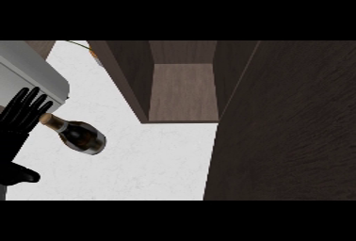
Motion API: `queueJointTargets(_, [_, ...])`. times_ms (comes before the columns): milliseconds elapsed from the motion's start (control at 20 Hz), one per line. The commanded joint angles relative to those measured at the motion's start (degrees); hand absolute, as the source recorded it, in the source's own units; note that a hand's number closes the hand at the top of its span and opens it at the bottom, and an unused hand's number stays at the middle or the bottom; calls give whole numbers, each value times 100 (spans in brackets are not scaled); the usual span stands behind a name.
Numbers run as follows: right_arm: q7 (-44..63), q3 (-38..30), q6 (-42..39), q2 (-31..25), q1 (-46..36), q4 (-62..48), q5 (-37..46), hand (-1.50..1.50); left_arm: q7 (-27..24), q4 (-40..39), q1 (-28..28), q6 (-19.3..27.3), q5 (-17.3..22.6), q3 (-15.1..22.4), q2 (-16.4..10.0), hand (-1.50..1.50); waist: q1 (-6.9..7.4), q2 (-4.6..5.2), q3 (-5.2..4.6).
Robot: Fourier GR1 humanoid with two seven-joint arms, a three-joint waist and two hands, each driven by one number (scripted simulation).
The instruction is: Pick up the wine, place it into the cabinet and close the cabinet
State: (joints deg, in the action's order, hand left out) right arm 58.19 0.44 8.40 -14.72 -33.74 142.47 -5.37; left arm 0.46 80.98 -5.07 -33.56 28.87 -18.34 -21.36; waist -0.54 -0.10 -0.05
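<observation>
A dark wine bottle with a tan cork top stands on the white counter, left of the cabinet. My left hand is open at the left edge, fingers straight and pointing up, its fingertips just left of the bottle's neck and not holding it. The dark wooden cabinet stands open, showing a bare brown shelf inside. Its open door fills the right side of the view. My right hand does not show.
A light grey appliance sits at the upper left behind my left hand. A thin yellowish object lies at the counter's back, beside the cabinet's left wall.
</observation>
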Motion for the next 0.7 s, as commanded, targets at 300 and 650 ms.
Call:
queueJointTargets(300, [494, 256, 275, 177, 120, 716, -11, -150, -1452, -1496, -129, -446, -1072, 54, 157, -150, -13, 3, -4])
queueJointTargets(650, [366, 32, 135, 107, 132, 641, -367, -150, -2509, -2846, -410, -532, -1845, 189, 172, -150, -49, 16, -4])
